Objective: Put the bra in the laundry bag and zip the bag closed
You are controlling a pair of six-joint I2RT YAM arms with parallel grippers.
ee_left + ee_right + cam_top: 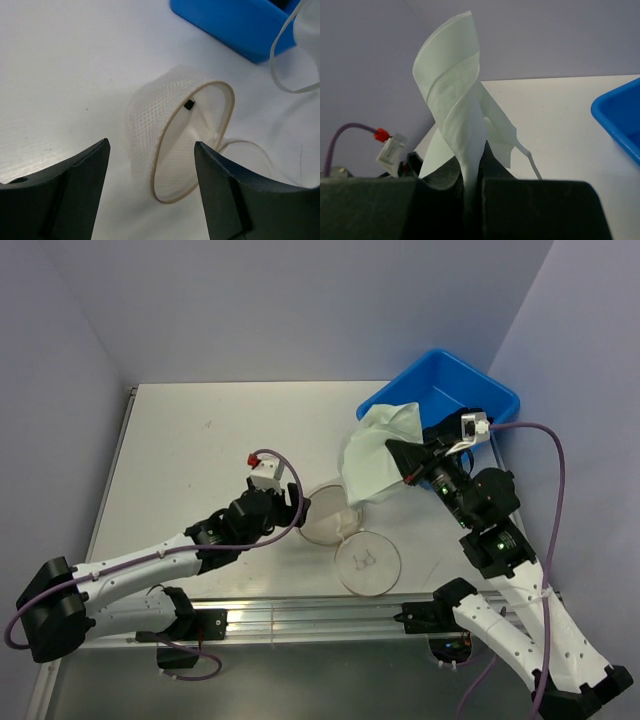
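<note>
The laundry bag (pixel 323 512) is a round whitish mesh bag with a tan rim, lying open on the table. Its round lid (pixel 368 562) with a small black mark lies flat in front of it. In the left wrist view the bag (pixel 172 135) stands on its side with its mouth open. My left gripper (pixel 287 502) is open just left of the bag, its fingers (pixel 75 190) empty. My right gripper (pixel 400 455) is shut on the pale mint bra (pixel 375 455) and holds it hanging above the bag. The bra (pixel 455 95) rises from the closed jaws.
A blue plastic bin (pixel 445 400) stands at the back right, behind the right gripper, and shows in the left wrist view (pixel 235 25). A bra strap (pixel 285 55) dangles near it. The table's near edge has a metal rail (pixel 300 620).
</note>
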